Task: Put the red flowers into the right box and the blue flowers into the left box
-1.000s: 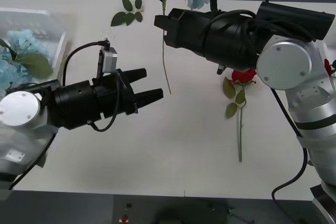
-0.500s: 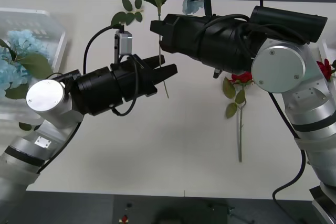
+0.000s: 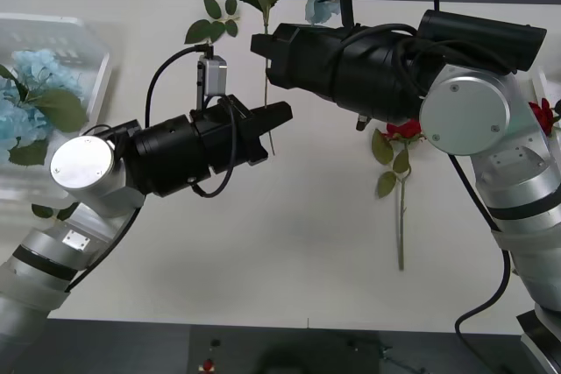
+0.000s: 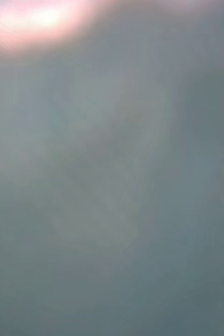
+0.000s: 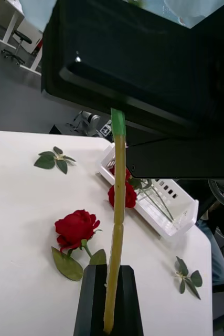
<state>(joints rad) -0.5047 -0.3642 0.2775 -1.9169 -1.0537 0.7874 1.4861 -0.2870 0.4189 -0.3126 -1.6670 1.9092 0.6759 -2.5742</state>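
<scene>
Evidently a handover: the left gripper (image 5: 109, 299) is pinched on the blue flower's stem (image 5: 117, 210), which hangs from the right gripper (image 3: 263, 52) just above; that grip looks closed, though I cannot tell. Beyond, 1 red rose (image 5: 75, 229) lies before the right box (image 5: 164, 207).

Right wrist view wholly blurred; front view evenly lit.

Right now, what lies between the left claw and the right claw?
In the front view, a blue flower's thin stem spans the gap from the right claw down to the left claw, which is shut on it.
</scene>
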